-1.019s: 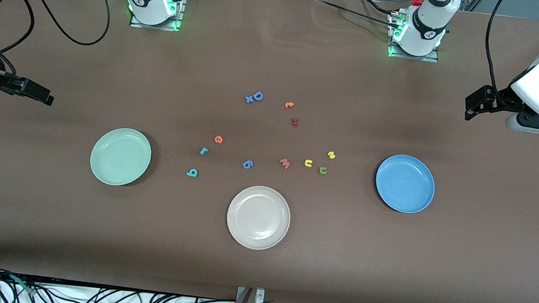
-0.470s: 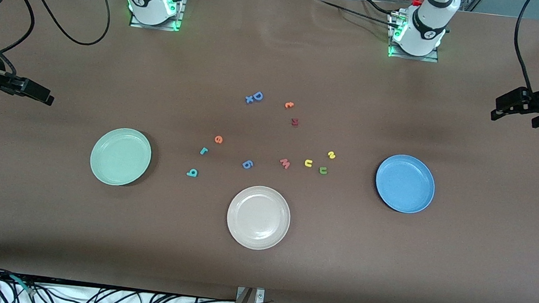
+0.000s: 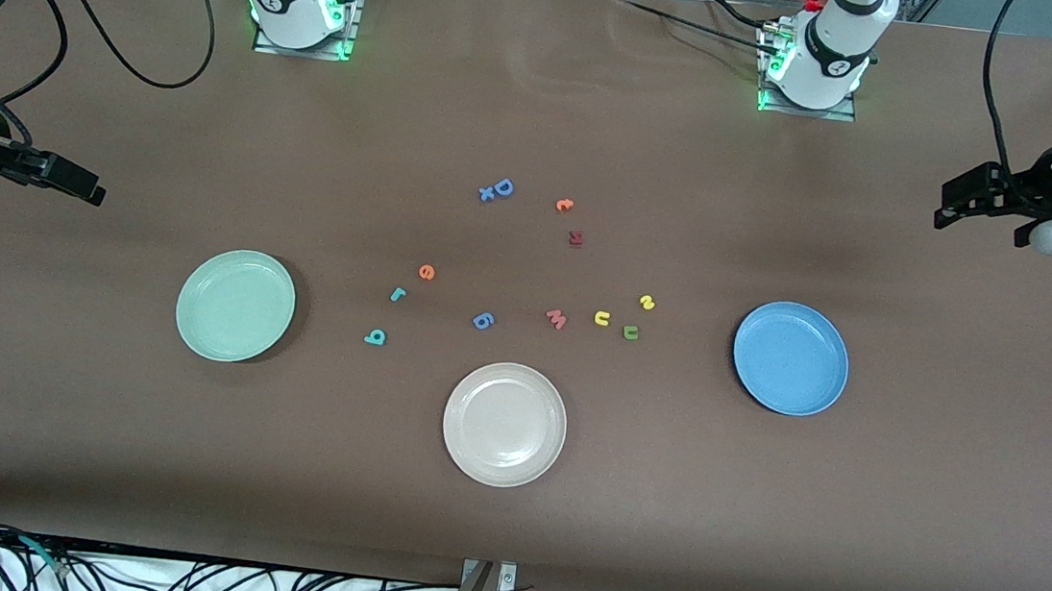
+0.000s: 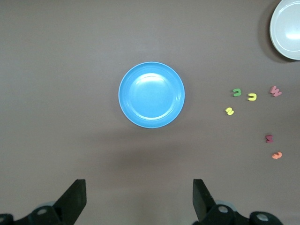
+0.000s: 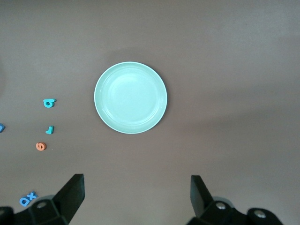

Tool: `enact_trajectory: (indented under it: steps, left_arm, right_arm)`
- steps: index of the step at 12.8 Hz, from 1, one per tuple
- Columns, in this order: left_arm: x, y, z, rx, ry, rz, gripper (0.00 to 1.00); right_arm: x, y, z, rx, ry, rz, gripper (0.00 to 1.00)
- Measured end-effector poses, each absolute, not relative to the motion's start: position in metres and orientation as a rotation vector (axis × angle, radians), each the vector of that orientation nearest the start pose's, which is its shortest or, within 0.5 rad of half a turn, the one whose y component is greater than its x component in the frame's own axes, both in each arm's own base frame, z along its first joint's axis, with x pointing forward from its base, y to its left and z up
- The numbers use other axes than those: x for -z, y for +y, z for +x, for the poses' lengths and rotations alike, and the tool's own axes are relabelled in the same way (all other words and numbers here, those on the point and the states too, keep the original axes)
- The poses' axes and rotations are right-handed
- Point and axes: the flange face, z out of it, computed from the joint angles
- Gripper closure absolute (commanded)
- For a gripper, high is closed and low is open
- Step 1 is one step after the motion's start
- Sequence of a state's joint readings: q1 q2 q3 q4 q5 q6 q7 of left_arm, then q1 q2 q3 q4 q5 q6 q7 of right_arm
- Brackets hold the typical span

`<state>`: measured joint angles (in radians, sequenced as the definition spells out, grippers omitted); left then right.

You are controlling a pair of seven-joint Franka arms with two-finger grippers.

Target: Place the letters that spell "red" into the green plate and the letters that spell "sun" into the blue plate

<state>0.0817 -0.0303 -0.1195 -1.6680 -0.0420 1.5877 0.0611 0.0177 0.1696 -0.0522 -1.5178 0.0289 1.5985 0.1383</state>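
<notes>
pincers: left pincer open, right pincer open | plates: green plate bare, blue plate bare

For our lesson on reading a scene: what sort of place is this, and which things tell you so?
Most likely a robotics lab bench. Two arm bases are bolted to the brown table, loose cables trail along its edge, and foam letters lie laid out between the green plate, blue plate and beige plate like a sorting test.

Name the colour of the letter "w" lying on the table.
Pink: the "w" shows best in the left wrist view.
</notes>
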Motion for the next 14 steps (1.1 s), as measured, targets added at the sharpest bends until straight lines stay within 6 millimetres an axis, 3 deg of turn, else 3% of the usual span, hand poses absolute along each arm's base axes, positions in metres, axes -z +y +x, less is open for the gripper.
enact_trajectory:
  steps: [2, 14]
  left_arm:
    - [-0.5971, -0.0374, 0.5429, -0.078, 0.168, -3.148, 0.0]
    - [-0.5972, -0.0365, 0.5429, -0.078, 0.156, -3.143, 0.0]
  right_arm:
    - [-0.5536, -0.0154, 0.6036, -0.14, 0.272, -3.111, 0.0]
    - [-0.5536, -0.0154, 0.6036, -0.14, 0.272, -3.111, 0.0]
